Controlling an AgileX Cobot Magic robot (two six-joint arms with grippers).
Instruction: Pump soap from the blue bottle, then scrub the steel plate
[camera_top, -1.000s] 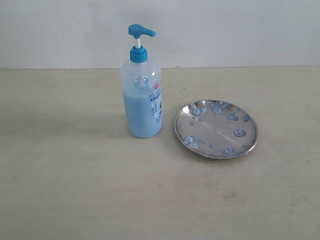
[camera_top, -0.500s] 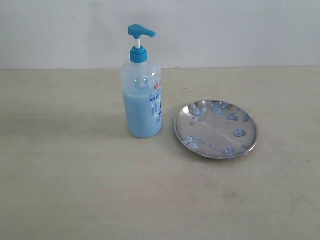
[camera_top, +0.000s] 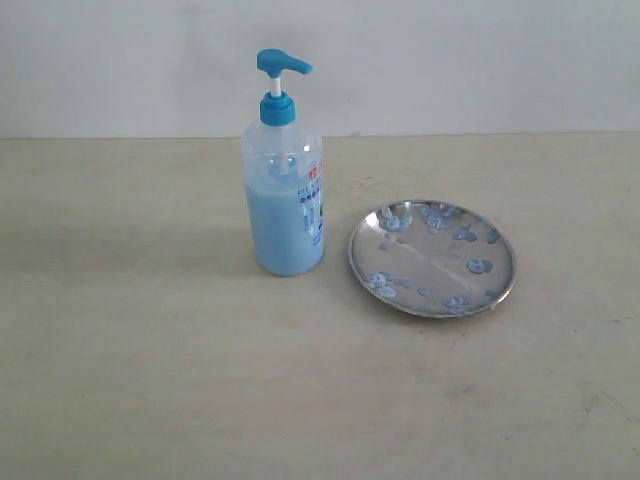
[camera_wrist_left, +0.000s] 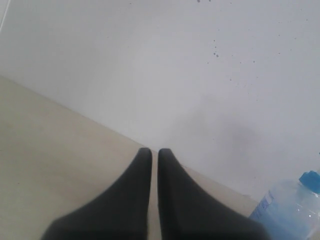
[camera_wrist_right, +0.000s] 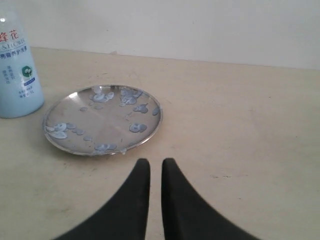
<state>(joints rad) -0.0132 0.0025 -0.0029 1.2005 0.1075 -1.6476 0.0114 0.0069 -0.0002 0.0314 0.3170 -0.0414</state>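
The blue bottle stands upright on the table, its pump head raised, pale blue soap filling its lower part. Right of it lies the steel plate, dotted with light-blue blobs. Neither gripper shows in the exterior view. In the left wrist view my left gripper is shut and empty, with the bottle at the frame edge. In the right wrist view my right gripper is shut and empty, a short way from the plate, with the bottle beyond it.
The beige table runs back to a white wall. Nothing else stands on the table in these views.
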